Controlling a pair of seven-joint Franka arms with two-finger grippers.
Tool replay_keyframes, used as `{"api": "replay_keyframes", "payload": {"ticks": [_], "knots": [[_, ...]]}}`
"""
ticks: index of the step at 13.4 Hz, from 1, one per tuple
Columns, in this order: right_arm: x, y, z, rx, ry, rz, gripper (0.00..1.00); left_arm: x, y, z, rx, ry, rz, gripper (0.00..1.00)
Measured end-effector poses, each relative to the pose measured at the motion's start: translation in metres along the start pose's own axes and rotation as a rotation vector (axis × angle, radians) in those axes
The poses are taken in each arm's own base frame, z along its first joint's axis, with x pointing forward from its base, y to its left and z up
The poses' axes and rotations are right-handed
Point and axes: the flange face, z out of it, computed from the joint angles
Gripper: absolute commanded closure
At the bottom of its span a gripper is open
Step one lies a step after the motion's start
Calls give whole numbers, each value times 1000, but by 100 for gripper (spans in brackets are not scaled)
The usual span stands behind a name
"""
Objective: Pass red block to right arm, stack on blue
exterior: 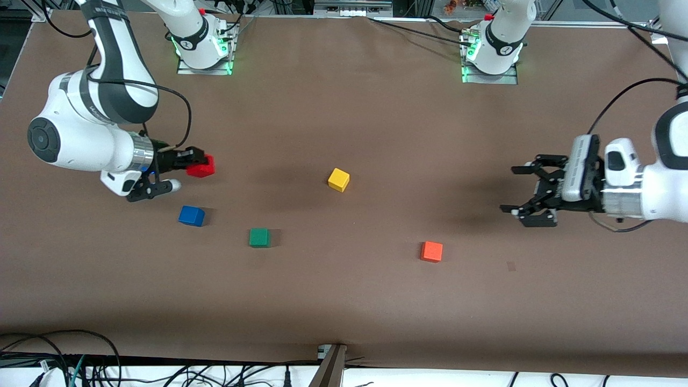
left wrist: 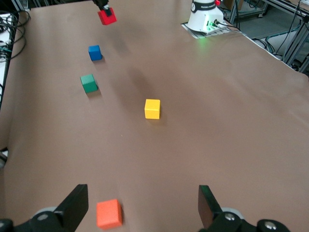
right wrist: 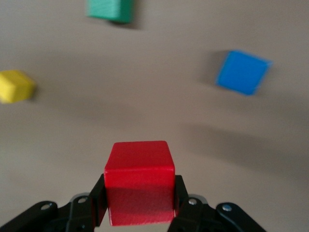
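Cut off by the frame edge in the right wrist view: green cube [right wrist: 110,10] and the right gripper [right wrist: 140,205] clamping the red block [right wrist: 140,188]. Blurred there: yellow cube [right wrist: 15,86] and blue cube [right wrist: 242,72].

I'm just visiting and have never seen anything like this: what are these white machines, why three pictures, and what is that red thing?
These are two robot arms at a brown table. One picture looks down from a high camera; the other two come from cameras on each arm's wrist. The right pincer is shut on the red block, holding it in the air above the table, close to the blue block. The left pincer is moving, open, at its end of the table. Green, yellow and orange blocks also lie on the table.
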Motion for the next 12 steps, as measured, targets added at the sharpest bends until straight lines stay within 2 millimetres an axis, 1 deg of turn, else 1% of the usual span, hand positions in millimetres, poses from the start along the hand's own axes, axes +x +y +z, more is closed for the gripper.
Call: {"api": "replay_keyframes", "payload": {"ticks": [2, 4, 5, 7, 9, 10, 12], "knots": [[15, 21, 13, -112, 43, -21, 84, 0, 12, -18, -7, -60, -28, 0], [32, 36, 33, -176, 96, -36, 84, 11, 26, -43, 11, -142, -80, 0], [39, 46, 45, -200, 116, -37, 84, 23, 35, -55, 16, -217, -119, 0], [49, 60, 65, -225, 136, -34, 84, 59, 53, -74, 48, -345, -245, 0], [54, 64, 79, -230, 140, -32, 84, 90, 75, -86, 104, -419, -401, 0], [55, 63, 81, -230, 140, -33, 83, 100, 88, -91, 130, -440, -472, 0], [56, 58, 82, -231, 141, -37, 82, 109, 112, -103, 176, -504, -581, 0]]}}
